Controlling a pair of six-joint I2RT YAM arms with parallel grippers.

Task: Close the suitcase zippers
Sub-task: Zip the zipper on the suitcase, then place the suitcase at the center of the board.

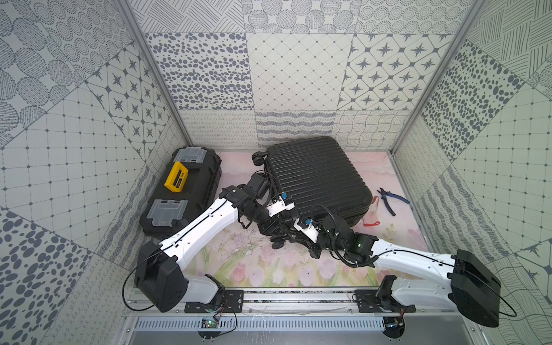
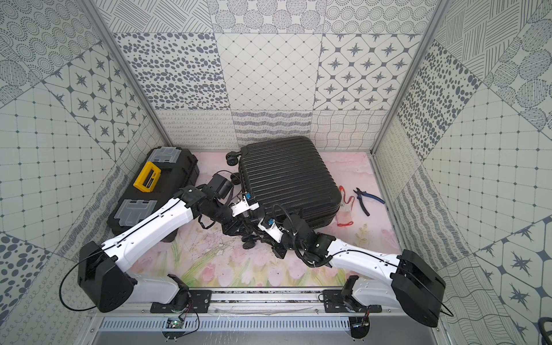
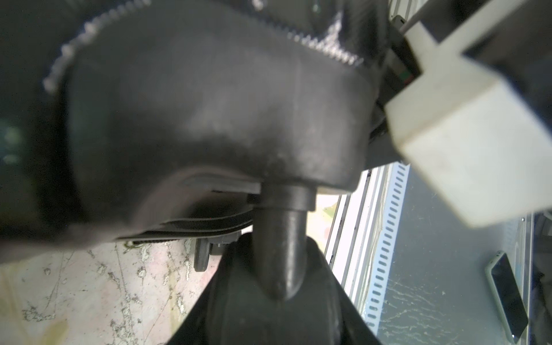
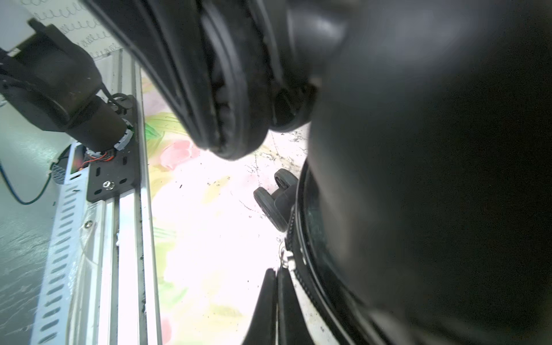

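Black fingers of the right gripper (image 4: 275, 273) are pressed together. Their tips sit just beside the small metallic zipper pull (image 4: 283, 257), but it cannot be told whether the pull is pinched between them. The left gripper (image 1: 264, 222) is at the same near corner of the case, against the caster housing. Its jaws are partly open, though blurred shell fills the left wrist view.

The small black hard-shell suitcase (image 1: 313, 176) lies flat on the floral mat (image 1: 239, 263), near the back wall and with its ribbed shell facing up. Its black spinner wheels (image 4: 268, 206) face the black toolbox with a yellow handle (image 1: 182, 194). The dark zipper track (image 4: 294, 227) follows the curved middle seam.
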